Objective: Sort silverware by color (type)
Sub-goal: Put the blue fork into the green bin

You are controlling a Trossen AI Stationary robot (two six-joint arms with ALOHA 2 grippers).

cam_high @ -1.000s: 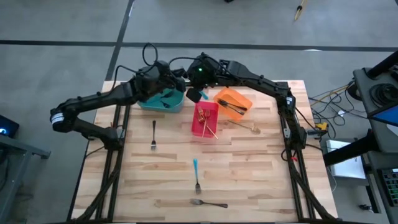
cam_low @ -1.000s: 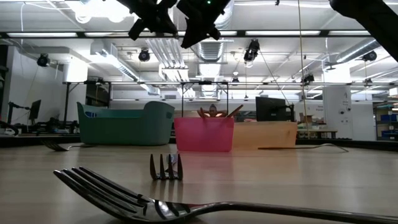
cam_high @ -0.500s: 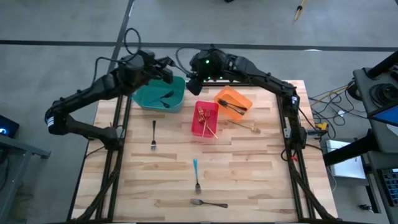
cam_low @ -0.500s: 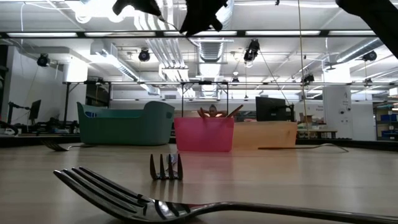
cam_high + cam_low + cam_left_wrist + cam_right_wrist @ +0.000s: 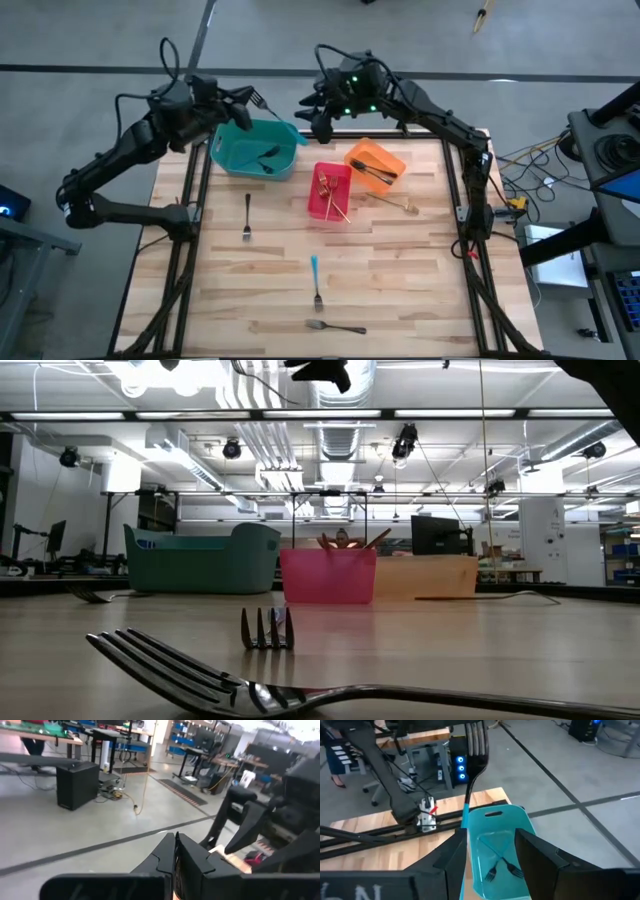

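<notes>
High view: pale wooden bench on a black frame, standing on a grey concrete floor crossed by dark lines. At the far edge the left tool is raised and closed, fingers pressed together in its wrist view, gripping a light-blue-handled fork that sticks up above the teal bin. The right tool hangs just beside it, fingers spread and holding nothing. From the right wrist, that fork shows dark tines upward over the teal bin, where two blue-handled forks lie. Pale lettering on the right tool's body is cut off at the frame edge; only an N reads.

Gold forks sit in the red bin and dark forks in the orange bin. Loose on the bench lie a gold fork, a dark-handled fork, a blue-handled fork and a silver fork.

Low view looks into a workshop with strip lights, ceiling ducts, monitors and shelving
</notes>
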